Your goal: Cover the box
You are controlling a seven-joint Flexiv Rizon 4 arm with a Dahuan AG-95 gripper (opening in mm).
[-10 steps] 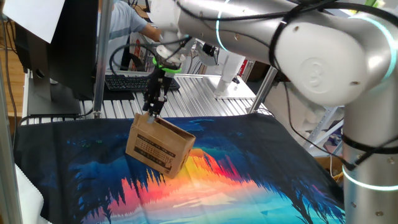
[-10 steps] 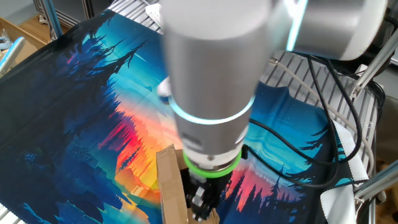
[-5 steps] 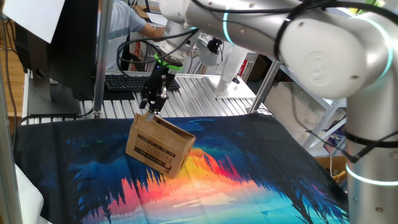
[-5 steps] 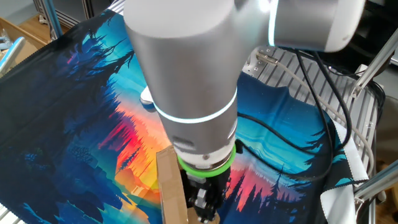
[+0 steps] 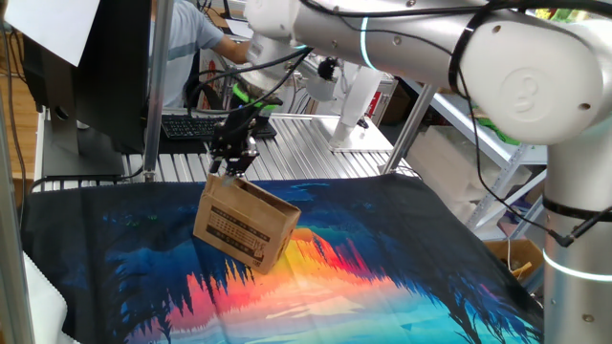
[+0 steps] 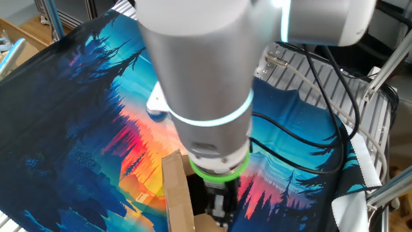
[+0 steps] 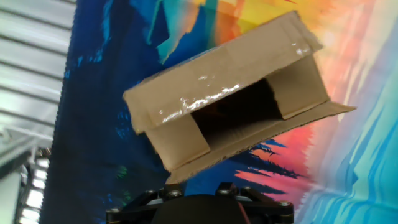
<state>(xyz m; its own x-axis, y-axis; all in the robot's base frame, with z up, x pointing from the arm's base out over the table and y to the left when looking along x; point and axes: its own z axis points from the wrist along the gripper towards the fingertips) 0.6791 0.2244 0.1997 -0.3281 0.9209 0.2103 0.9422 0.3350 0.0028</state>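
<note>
Box (image 5: 243,225) of brown cardboard with black print on its side, tilted on the bright cloth (image 5: 382,277) covering the counter, top partly open, gripper (image 5: 232,164) just above its far corner, fingers' state unclear

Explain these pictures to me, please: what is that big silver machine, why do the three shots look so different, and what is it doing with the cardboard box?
The silver machine is a robot arm with a two-fingered claw at its tip. Two pictures come from fixed cameras on different sides of the table. The third comes from a camera on the hand, looking down along the fingers.

A colourful printed cloth covers the table, and on it stands a small brown cardboard box with black print on its side. Its top is partly open: from the hand camera you can see into its dark inside between the flaps.

The claw hangs just above the box's far edge. Whether it is touching a flap cannot be told.
</note>
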